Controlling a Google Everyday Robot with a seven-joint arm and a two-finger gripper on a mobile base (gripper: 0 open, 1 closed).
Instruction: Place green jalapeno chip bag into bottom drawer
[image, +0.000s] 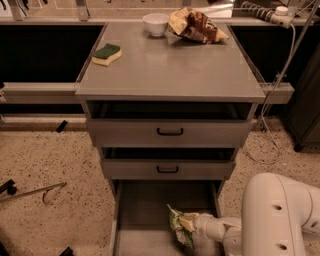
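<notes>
The green jalapeno chip bag (179, 227) is a crumpled green and white foil bag held upright inside the open bottom drawer (145, 210), near the drawer's right side and close to its grey floor. My gripper (192, 223) comes in from the right on a white arm and is shut on the bag's right edge. Whether the bag touches the drawer floor I cannot tell.
The cabinet top (170, 65) carries a green-topped yellow sponge (107, 53), a white bowl (155, 23) and a brown-and-yellow snack bag (195, 26). Two upper drawers with black handles (170, 132) are slightly open. Cables hang at right (270, 100). Tools lie on the speckled floor at left (30, 192).
</notes>
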